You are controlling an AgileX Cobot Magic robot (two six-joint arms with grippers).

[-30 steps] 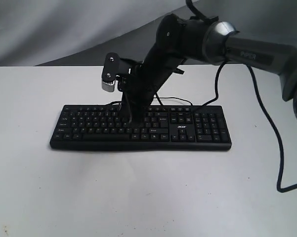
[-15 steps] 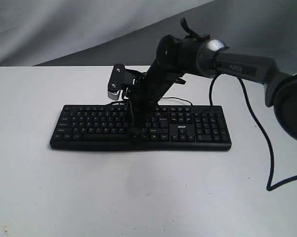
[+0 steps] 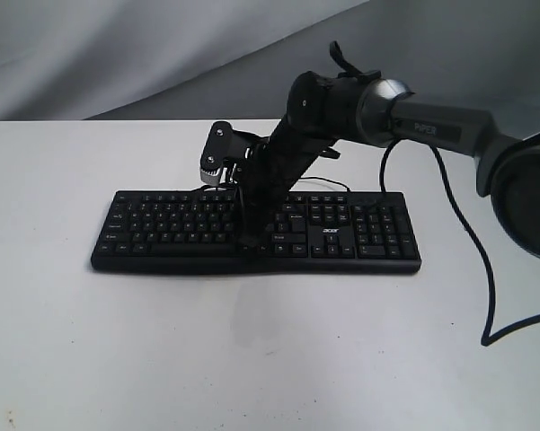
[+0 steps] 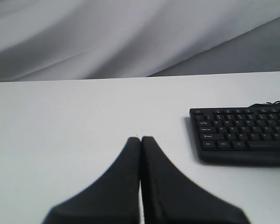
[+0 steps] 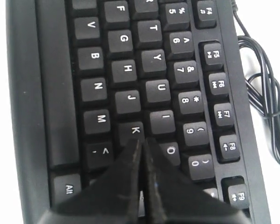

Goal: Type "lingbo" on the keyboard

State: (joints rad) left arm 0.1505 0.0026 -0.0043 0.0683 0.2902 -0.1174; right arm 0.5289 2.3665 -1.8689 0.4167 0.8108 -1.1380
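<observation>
The keyboard (image 3: 162, 224) is laid across the tabletop's middle, nearer the far edge. The right gripper (image 5: 142, 142), jaws clenched on nothing, is poised between the K key (image 5: 130, 130) and the O key (image 5: 170, 150). A single key should be pressed squarely and the neighbours spared. The left gripper (image 4: 141, 139), likewise clenched empty, is held toward the left edge.
</observation>
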